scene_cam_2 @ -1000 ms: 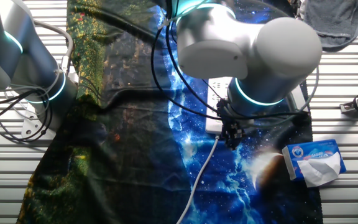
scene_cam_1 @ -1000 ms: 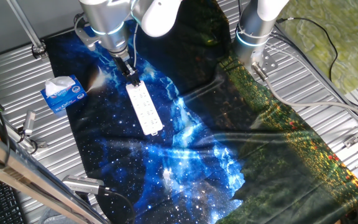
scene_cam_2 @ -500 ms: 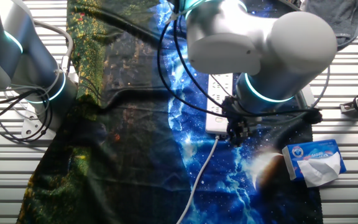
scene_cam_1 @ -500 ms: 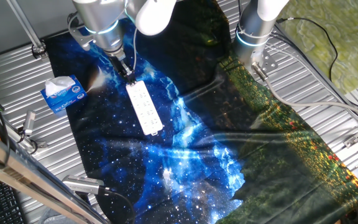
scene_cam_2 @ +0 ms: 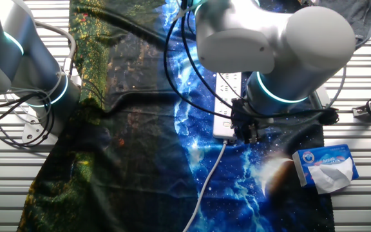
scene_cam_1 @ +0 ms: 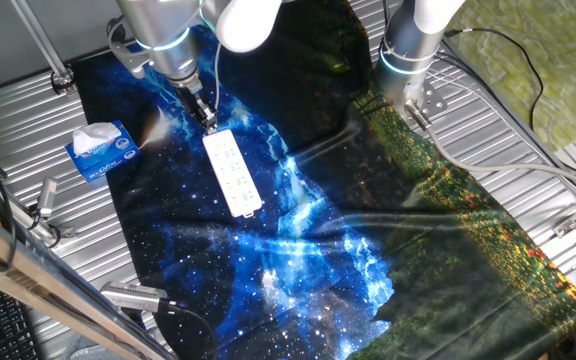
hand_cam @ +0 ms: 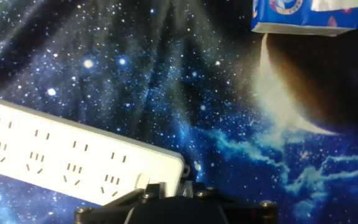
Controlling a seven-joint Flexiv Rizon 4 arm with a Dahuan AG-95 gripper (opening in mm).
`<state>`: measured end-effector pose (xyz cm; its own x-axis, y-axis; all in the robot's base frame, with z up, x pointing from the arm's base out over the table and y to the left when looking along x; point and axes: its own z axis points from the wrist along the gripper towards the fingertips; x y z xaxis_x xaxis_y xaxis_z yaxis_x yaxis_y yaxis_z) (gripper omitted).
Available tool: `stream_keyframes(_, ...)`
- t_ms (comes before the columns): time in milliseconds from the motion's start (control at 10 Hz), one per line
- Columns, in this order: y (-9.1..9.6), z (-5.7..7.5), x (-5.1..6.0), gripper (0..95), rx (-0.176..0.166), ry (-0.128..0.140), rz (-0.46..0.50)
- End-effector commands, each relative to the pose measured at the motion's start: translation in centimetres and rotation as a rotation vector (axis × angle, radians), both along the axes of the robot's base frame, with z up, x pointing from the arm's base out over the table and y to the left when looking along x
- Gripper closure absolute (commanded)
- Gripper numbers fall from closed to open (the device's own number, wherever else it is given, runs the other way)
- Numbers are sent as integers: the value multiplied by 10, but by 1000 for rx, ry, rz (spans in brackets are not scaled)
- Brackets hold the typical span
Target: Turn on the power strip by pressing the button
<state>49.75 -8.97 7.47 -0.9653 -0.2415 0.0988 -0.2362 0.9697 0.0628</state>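
The white power strip (scene_cam_1: 233, 175) lies on the star-print cloth, its cord (scene_cam_2: 206, 183) running off the near end in the other fixed view. In the hand view the strip (hand_cam: 67, 158) fills the lower left, with its raised button (hand_cam: 142, 182) at the end by the fingers. My gripper (scene_cam_1: 208, 121) hangs at that button end, the fingertips just above and beside it (scene_cam_2: 247, 132). In the hand view the gripper (hand_cam: 171, 186) shows two fingertips with a narrow gap between them, holding nothing.
A blue-and-white tissue box (scene_cam_1: 100, 152) sits on the cloth's edge left of the strip; it also shows in the hand view (hand_cam: 303, 15). A second arm's base (scene_cam_1: 408, 55) stands at the back. Ribbed metal table (scene_cam_1: 528, 150) surrounds the cloth.
The arm has risen slightly at the strip's button end, and the fingertips are still just beside it. The strip has not moved.
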Motion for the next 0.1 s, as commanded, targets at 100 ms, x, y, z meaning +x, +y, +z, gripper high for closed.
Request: stream_keyframes(100, 1, 3, -2, 950, -9, 5, 10)
